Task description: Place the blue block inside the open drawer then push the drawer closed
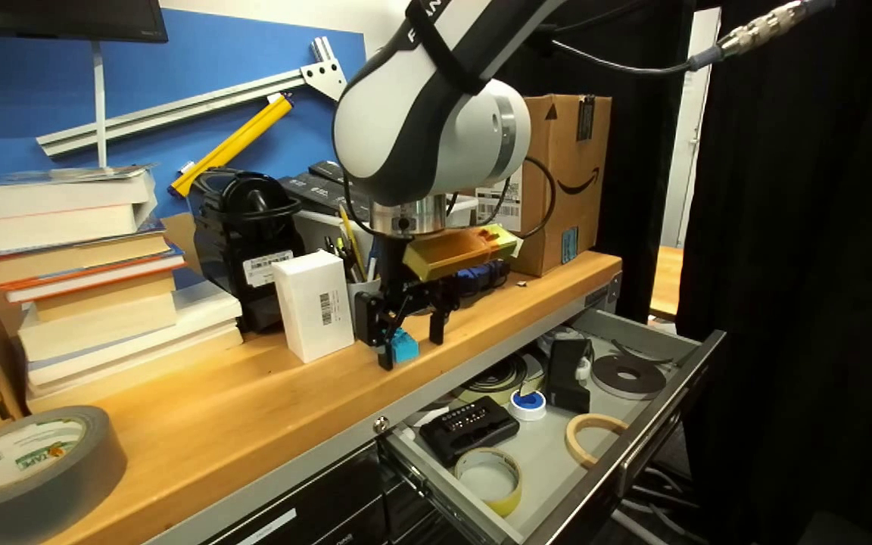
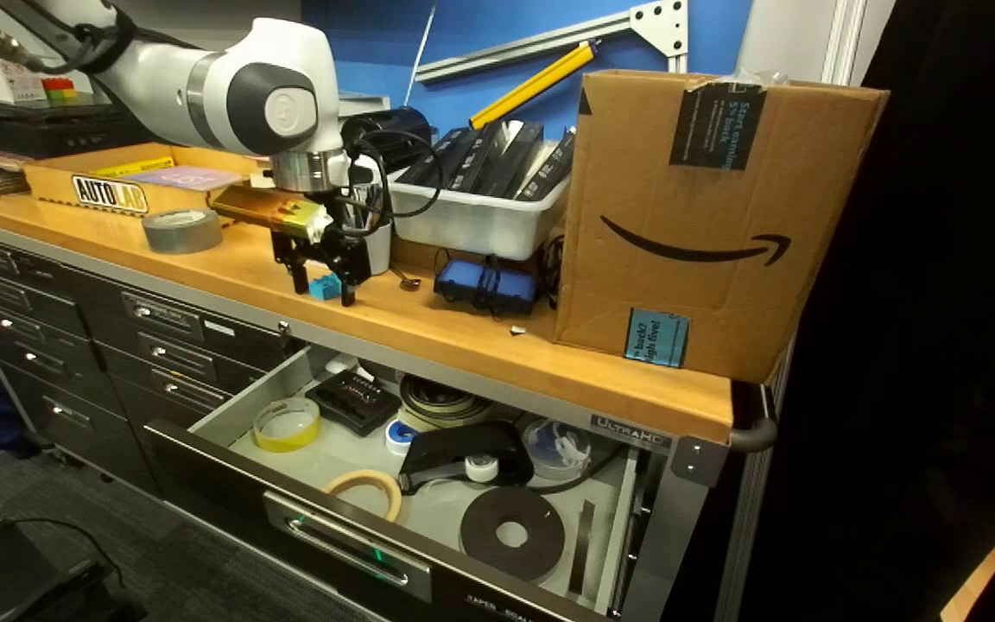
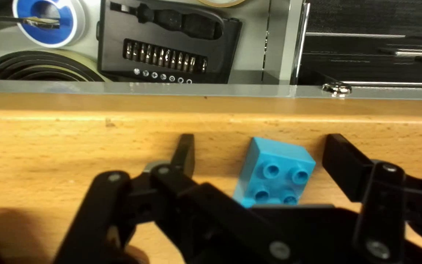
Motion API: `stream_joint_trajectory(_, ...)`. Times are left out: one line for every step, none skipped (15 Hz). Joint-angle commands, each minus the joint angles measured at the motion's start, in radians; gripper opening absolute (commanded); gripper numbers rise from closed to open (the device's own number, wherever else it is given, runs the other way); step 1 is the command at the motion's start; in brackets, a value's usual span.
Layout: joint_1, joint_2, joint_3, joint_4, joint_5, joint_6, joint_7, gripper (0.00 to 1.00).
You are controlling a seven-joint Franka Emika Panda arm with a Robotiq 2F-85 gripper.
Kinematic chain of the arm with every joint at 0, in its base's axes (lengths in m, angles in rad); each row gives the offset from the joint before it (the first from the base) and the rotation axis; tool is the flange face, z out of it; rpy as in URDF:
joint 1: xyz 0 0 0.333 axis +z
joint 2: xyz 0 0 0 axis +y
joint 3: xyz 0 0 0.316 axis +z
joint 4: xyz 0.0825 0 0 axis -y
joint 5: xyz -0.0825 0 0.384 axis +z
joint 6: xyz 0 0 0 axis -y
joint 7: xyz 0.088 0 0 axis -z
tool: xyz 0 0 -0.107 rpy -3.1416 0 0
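The blue block, a small studded brick, sits on the wooden worktop near its front edge. It also shows in both exterior views. My black gripper points down over it, open, with one finger on each side. The block lies closer to the right finger in the wrist view, with a gap on both sides. The gripper's body hides the block's near end there. The gripper also shows in both exterior views. The open drawer is pulled out below the worktop; it also shows in an exterior view.
The drawer holds a black bit set, tape rolls and a black dispenser. A white box stands close to the gripper. A large cardboard box, a blue device and stacked books are on the worktop.
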Motion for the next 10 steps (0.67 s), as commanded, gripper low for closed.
stream_joint_trajectory(0.017, 0.013, 0.001, 0.025, -0.042, 0.013, 0.071, 0.59)
stream_joint_trajectory(0.02, 0.005, -0.001, 0.02, -0.053, 0.013, 0.085, 0.49)
stream_joint_trajectory(0.022, -0.004, -0.002, 0.016, -0.062, 0.009, 0.099, 0.43)
stream_joint_trajectory(0.021, -0.022, -0.003, 0.006, -0.065, -0.003, 0.108, 0.34)
stream_joint_trajectory(0.02, -0.039, -0.006, -0.008, -0.077, -0.011, 0.117, 0.28)
stream_joint_trajectory(0.016, -0.057, -0.009, -0.026, -0.085, -0.022, 0.124, 0.2)
stream_joint_trajectory(0.011, -0.08, -0.012, -0.049, -0.083, -0.034, 0.126, 0.11)
stream_joint_trajectory(0.004, -0.103, -0.017, -0.075, -0.083, -0.043, 0.126, 0.11)
stream_joint_trajectory(-0.004, -0.135, -0.023, -0.109, -0.08, -0.058, 0.12, 0.11)
stream_joint_trajectory(-0.015, -0.177, -0.03, -0.155, -0.078, -0.061, 0.122, 0.11)
